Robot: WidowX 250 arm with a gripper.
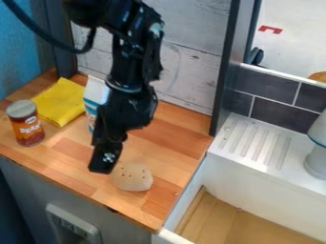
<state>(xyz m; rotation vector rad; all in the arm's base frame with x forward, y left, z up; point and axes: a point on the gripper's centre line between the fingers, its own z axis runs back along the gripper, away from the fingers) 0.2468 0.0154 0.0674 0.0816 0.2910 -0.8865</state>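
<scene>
The black gripper (105,159) hangs low over the wooden counter, just left of a round beige bread-like piece (132,177) with small dark holes on top. Whether the two touch I cannot tell. Behind the arm, partly covered by it, stands a white and blue carton (95,98). A yellow cloth (60,101) lies folded at the counter's back left. In front of the cloth, near the left side, an orange-brown can (26,125) with a metal top stands upright.
To the right, a white sink (251,174) with a ribbed drainboard and a wooden bottom adjoins the counter (181,125). A white and grey object (316,155) stands at its right. A dark post (228,66) rises at the counter's back right corner.
</scene>
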